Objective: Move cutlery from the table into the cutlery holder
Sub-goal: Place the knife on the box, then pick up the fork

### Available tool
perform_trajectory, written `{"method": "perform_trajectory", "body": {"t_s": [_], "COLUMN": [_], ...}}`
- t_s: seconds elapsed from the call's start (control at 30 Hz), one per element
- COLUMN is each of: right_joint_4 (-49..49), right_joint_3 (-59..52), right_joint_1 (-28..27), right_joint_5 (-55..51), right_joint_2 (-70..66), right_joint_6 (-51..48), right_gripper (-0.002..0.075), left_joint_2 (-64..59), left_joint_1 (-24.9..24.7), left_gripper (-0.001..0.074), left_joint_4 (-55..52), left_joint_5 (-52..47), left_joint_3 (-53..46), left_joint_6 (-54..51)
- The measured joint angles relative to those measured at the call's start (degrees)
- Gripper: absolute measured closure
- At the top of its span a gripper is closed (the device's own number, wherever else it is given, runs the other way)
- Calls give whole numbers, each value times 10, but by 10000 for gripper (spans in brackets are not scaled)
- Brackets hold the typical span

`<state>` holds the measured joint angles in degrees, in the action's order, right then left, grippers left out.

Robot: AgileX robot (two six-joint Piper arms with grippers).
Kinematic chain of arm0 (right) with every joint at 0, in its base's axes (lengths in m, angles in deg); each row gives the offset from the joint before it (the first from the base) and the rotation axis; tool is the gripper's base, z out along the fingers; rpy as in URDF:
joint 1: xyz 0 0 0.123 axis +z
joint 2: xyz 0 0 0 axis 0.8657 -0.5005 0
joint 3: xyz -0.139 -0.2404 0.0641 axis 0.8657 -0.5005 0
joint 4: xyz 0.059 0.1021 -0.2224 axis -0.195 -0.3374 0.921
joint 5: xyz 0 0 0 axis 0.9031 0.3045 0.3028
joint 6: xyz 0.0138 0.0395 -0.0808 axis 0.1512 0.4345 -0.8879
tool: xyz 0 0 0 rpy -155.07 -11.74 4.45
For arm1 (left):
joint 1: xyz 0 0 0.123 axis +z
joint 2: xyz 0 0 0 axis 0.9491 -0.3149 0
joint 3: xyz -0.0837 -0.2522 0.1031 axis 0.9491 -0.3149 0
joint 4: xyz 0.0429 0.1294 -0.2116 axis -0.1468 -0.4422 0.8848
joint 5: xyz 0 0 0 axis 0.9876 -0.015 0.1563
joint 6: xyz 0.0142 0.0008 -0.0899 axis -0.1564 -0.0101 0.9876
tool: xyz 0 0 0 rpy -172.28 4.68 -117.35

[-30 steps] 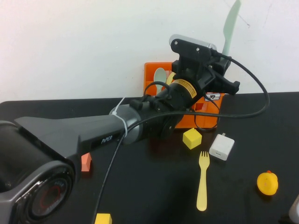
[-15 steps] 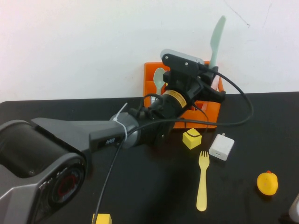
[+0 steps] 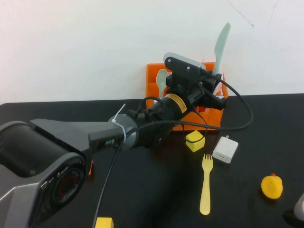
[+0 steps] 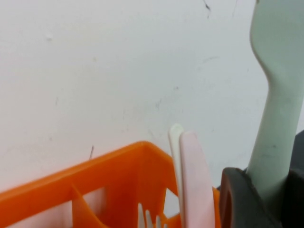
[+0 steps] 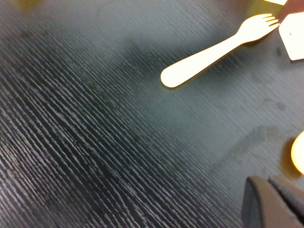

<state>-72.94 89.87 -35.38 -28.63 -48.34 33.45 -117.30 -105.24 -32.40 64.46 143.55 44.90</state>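
Note:
My left gripper [image 3: 212,89] is shut on the lower end of the pale mint-green knife [image 3: 221,43] and holds it upright over the right end of the orange cutlery holder [image 3: 154,76]. In the left wrist view the knife [image 4: 278,95] rises from between the dark fingers [image 4: 240,199], beside the holder's rim [image 4: 95,178]. The yellow fork [image 3: 206,183] lies on the black table [image 3: 152,190], tines towards the holder; it also shows in the right wrist view [image 5: 213,50]. My right gripper [image 5: 278,202] is shut and empty, low over the table at the front right corner [image 3: 295,213].
A pale green spoon [image 3: 162,78] stands in the holder, with white fork tines [image 4: 148,216] and a pink piece [image 4: 192,180] inside. A yellow cube [image 3: 195,141], a white charger [image 3: 225,149], a yellow duck [image 3: 272,186], an orange block [image 3: 89,166] and a yellow block [image 3: 104,222] lie on the table.
My left gripper has come down and to the left with the knife, closer to the holder's right end. The fork and the right arm have not moved.

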Motion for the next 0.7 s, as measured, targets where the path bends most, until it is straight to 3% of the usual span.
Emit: {"method": "perform_trajectory", "body": {"t_s": [0.23, 0.4, 0.5, 0.6, 0.7], "right_joint_4": [0, 0, 0, 0, 0], "right_joint_3": [0, 0, 0, 0, 0], "right_joint_1": [0, 0, 0, 0, 0], "right_joint_5": [1, 1, 1, 2, 3], "right_joint_2": [0, 0, 0, 0, 0], "right_joint_6": [0, 0, 0, 0, 0], "right_gripper": [728, 728, 728, 728, 728], "left_joint_2": [-4, -4, -4, -4, 7], "left_joint_1": [0, 0, 0, 0, 0], "left_gripper": [549, 336, 260, 248, 294], "left_joint_4": [-18, -26, -28, -30, -31], "left_joint_5": [-24, -42, -44, -44, -49], "left_joint_3": [2, 6, 6, 7, 7], "left_joint_6": [23, 31, 32, 33, 20]}}
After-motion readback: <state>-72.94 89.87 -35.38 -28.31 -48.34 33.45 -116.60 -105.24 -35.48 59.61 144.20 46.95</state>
